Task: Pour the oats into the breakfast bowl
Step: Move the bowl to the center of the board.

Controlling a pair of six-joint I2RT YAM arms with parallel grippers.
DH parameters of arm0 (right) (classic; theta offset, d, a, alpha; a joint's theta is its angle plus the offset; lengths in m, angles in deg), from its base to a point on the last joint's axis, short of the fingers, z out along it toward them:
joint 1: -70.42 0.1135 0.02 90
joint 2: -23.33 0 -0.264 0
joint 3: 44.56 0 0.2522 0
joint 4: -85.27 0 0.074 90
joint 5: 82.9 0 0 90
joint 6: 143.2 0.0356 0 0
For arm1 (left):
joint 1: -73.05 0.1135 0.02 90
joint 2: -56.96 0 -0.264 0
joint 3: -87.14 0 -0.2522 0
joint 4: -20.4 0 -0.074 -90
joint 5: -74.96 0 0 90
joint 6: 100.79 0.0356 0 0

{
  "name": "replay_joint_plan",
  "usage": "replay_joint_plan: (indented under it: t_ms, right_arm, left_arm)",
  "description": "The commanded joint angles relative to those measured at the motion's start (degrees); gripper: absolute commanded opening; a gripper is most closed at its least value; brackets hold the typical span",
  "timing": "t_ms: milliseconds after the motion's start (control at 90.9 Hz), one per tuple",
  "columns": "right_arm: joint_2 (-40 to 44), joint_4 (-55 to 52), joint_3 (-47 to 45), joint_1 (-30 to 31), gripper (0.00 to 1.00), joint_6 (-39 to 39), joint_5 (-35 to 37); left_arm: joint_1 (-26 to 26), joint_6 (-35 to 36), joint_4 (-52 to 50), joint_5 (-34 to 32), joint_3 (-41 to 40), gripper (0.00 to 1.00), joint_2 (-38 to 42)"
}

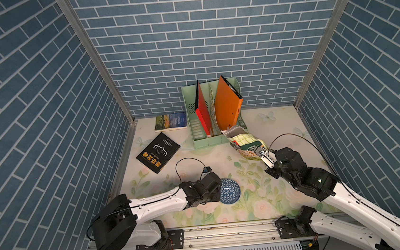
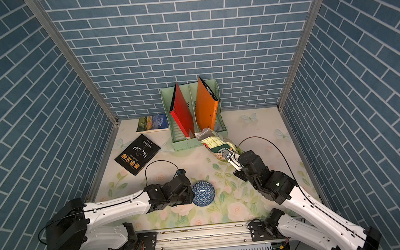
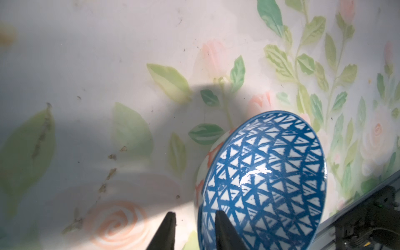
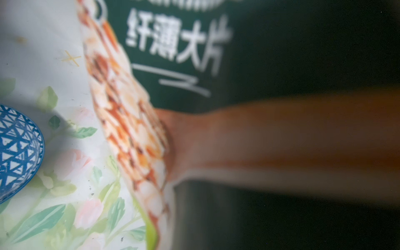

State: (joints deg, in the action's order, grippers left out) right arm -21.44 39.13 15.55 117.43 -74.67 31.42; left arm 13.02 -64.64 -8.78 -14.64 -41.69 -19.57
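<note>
Cream floral table cover (image 1: 197, 165): printed with roses and green leaves; carries the books, rack and bowl.
Black paperback book with gold characters and a white antler drawing (image 1: 158, 152): lies flat and skewed at the far left of the table.
Landscape-cover paperback book (image 1: 171, 121): lies flat against the back wall, just beside the rack.
Left gripper (image 3: 195, 214): low at the bowl's left edge. In the left wrist view its black fingers (image 3: 225, 231) stand apart astride the rim, one inside the bowl and one outside. Bare cloth shows between the outer finger and the bowl wall.
Small round ceramic bowl with blue triangle lattice inside and white wall with orange marks outside (image 1: 230, 192) (image 3: 270, 173): front centre of the table, empty, well apart from the pouch. Whether it sits level I cannot tell.
Mint-green plastic file rack (image 1: 208, 142): stands at the back centre.
Red folder (image 1: 204, 112): upright in the rack's left slot.
Orange folder (image 1: 228, 103): leans in the rack's right slot.
Crinkly green-and-cream pouch (image 1: 243, 142) (image 4: 173, 43): tilted, its open top touching or just beside the rack's front right corner.
Oats: hidden inside the pouch.
Right gripper (image 1: 260, 153): pinches the pouch's lower end, in both top views.
</note>
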Motion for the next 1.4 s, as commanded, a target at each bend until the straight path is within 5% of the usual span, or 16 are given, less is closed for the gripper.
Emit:
replay_joint_plan:
  t_ms: [0,297,715,1111,1386]
  right_arm:
    - [2.51,4.05,3.63,0.28,0.0,0.91,4.12]
    - [7.25,2.97,2.88,0.3,0.0,-5.71,3.97]
    - [9.36,-0.96,1.72,0.32,0.0,-16.14,5.95]
    - [6.65,-0.84,-1.21,0.37,0.0,-21.38,7.3]
    - [5.31,0.09,-3.05,1.0,0.0,-22.54,6.44]
  left_arm:
    - [-0.45,0.26,-0.48,-0.24,2.66,0.19,-1.71]
    - [0.01,3.5,-6.26,-4.49,10.78,0.0,-4.52]
    - [10.79,7.7,-8.03,-6.66,18.05,0.0,-9.82]
    - [13.36,7.36,-5.98,-4.93,20.99,0.0,-14.17]
    - [14.11,6.61,-4.18,-5.12,21.1,0.1,-16.06]
